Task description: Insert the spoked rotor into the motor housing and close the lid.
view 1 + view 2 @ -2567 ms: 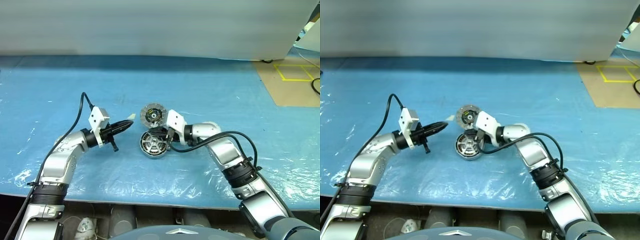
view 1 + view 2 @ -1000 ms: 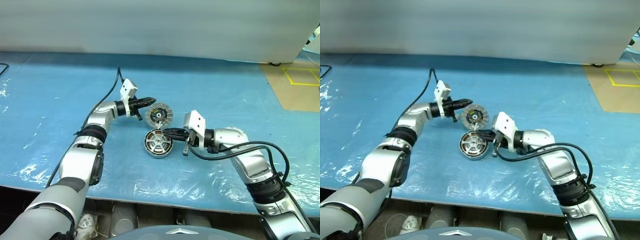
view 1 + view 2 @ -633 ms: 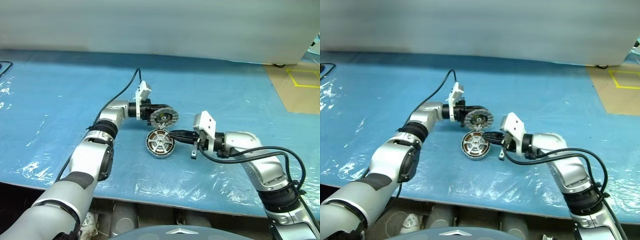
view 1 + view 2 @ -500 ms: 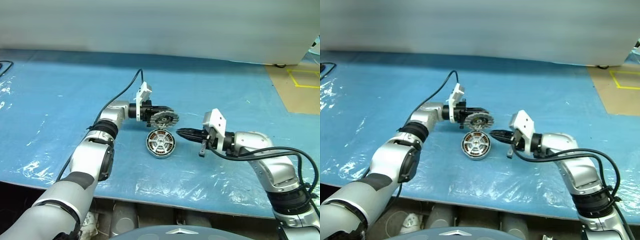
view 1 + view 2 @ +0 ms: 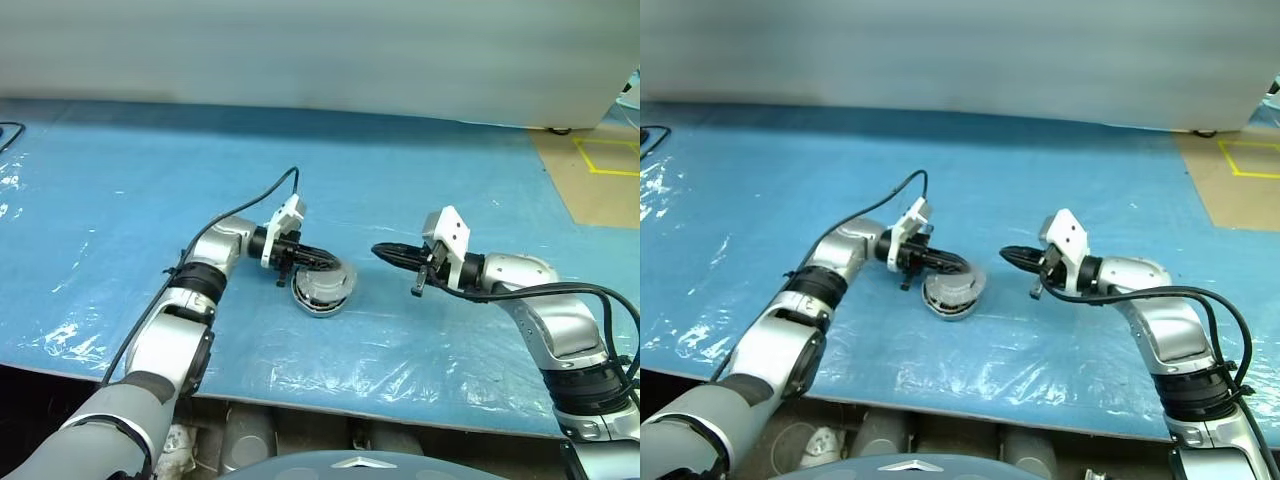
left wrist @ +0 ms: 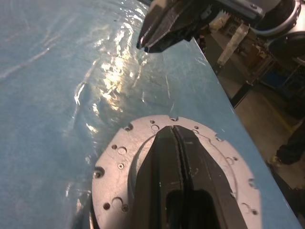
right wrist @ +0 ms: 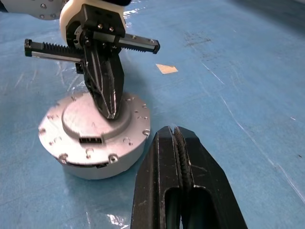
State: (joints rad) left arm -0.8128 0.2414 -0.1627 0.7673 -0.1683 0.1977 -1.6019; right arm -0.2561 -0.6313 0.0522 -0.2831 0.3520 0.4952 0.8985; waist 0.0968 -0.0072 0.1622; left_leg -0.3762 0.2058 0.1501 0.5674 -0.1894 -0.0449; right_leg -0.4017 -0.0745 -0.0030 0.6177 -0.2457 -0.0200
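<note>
The lid (image 7: 97, 121) lies plain face up on the motor housing (image 7: 93, 162), covering it. The left gripper (image 7: 110, 112), fingers pressed together, rests its tips on the lid. The right gripper (image 5: 380, 250), fingers together and empty, hovers well apart from the housing, pointing toward it.

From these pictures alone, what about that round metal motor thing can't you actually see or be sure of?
- Spoked rotor: hidden inside; the lid covers the motor housing top in the right wrist view.
- Whether the lid is fully seated: the head views blur it, and the left gripper, shut, presses on top.
- Lid centre in the left wrist view: blocked by that gripper's fingers.
- Housing's far side: turned away.
</note>
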